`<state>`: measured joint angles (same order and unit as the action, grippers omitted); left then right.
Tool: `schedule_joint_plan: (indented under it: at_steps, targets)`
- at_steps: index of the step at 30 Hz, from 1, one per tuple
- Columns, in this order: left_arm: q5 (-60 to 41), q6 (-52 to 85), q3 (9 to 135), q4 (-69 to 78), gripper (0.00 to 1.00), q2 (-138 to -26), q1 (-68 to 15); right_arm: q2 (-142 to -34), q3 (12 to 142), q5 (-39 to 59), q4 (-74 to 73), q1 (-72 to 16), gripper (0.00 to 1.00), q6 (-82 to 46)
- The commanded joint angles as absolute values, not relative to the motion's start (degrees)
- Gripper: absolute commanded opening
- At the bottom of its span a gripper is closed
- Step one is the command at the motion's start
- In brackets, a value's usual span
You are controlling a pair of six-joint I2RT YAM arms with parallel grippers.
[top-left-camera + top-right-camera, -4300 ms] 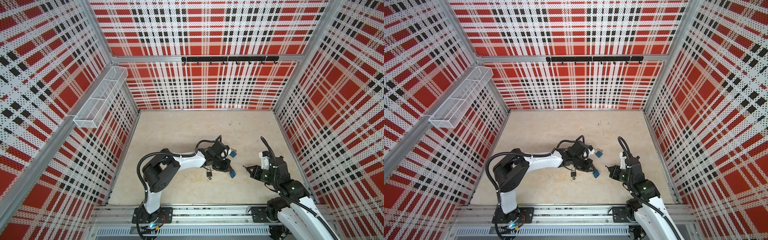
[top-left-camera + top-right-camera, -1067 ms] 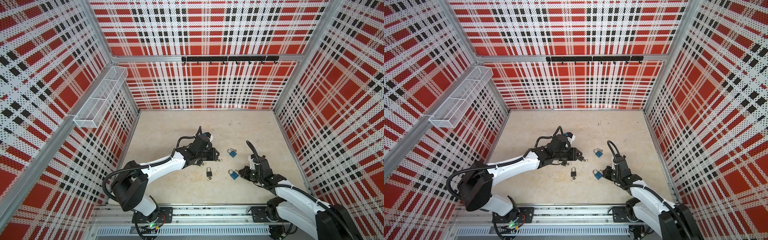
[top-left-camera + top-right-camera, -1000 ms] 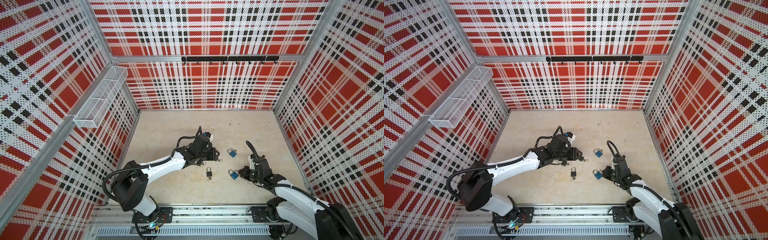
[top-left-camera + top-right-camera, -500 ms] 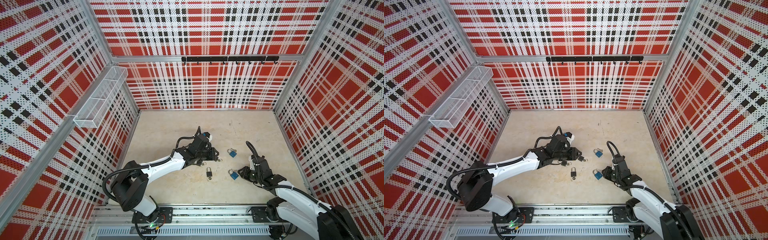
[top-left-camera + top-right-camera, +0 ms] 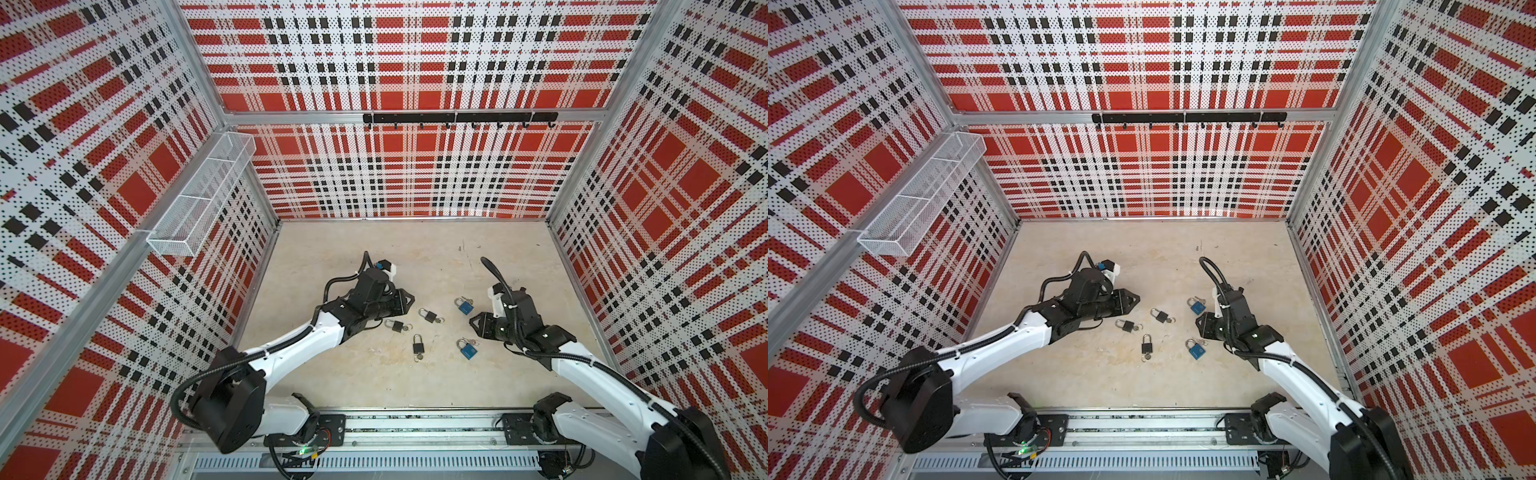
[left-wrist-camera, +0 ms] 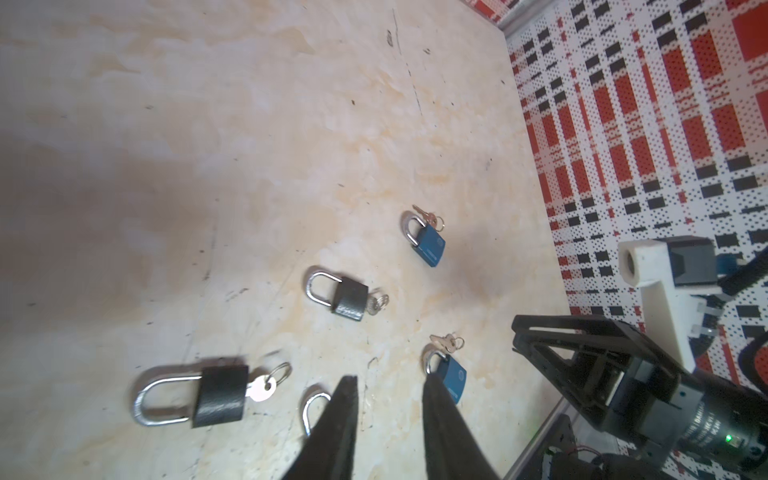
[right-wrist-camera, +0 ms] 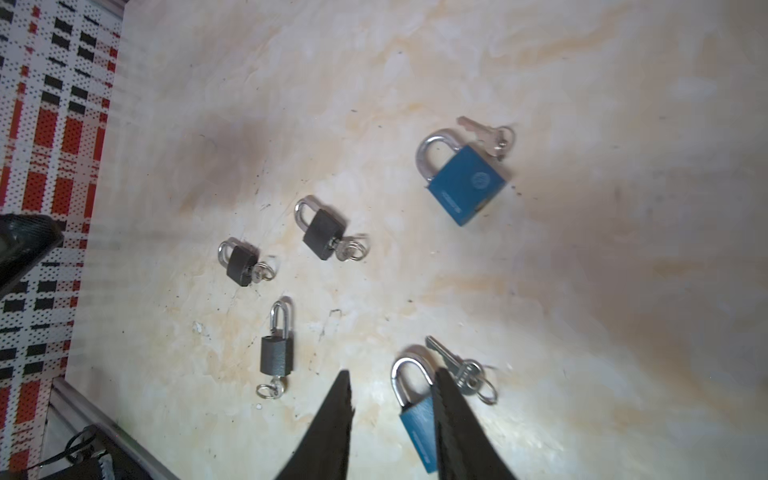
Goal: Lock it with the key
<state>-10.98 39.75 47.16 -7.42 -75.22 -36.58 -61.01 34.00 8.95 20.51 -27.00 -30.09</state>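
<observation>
Plaid walls (image 5: pixel 415 187) are enclosing a pale table (image 5: pixel 374 257). The right pincer (image 7: pixel 392 372) is hovering with jaws partly apart, gripping nothing. The blue padlock (image 7: pixel 417 428) is lying just by its tips, its loose key (image 7: pixel 451 363) beside the shackle. The left pincer (image 6: pixel 388 380) is likewise gaping and empty, near a black padlock (image 6: pixel 220 395). Risk: a descending finger is likely to shove the flat key aside. The right wrist view is hiding part of the padlock behind a finger, whereas in a top view that blue padlock (image 5: pixel 467 350) is showing whole.
</observation>
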Motion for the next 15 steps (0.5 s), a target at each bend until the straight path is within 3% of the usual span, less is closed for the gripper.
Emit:
schedule_joint_plan:
  at_steps: [1,15]
  targets:
    - [-8.1,39.9,45.4,-10.6,0.31,-71.3,-34.9,-68.5,39.8,8.5,19.8,-30.1,0.37,-21.0]
    - [-5.8,42.4,37.9,-14.8,0.34,-59.8,-30.1,-96.5,56.9,13.4,15.2,-32.3,0.47,-11.1]
